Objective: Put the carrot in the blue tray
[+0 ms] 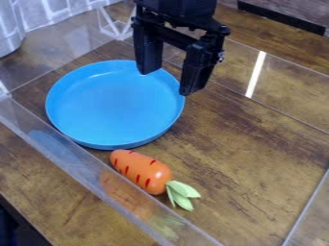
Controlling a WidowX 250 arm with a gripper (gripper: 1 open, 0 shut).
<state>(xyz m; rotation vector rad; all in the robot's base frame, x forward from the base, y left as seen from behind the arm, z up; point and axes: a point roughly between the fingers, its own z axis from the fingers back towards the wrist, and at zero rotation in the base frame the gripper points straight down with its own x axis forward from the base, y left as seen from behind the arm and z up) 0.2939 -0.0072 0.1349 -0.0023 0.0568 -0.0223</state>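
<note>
Near edge: a clear plastic wall (77, 178) runs diagonally across the near left of the scene, from the left side toward the bottom, standing on the table.
Table: dark wood-grain surface (257, 163) with glossy streaks of reflected light on its far right part.
Blue tray: round shallow blue tray (113, 104) with a low raised rim, resting flat on the left half of the table; nothing lies inside it.
Carrot: stubby orange carrot (140, 170) with dark groove marks, lying on its side on the wood just near of the tray's rim, outside the tray. Its light green leaves (184, 194) point toward the near right. It lies close beside the clear wall.
Gripper: black gripper (179, 67) pointing down, hanging over the far right rim of the tray. Its two dark fingers (150, 53) stand spread apart, released, with nothing between them.
Carrot and gripper: well apart, with the tray's width between them.
</note>
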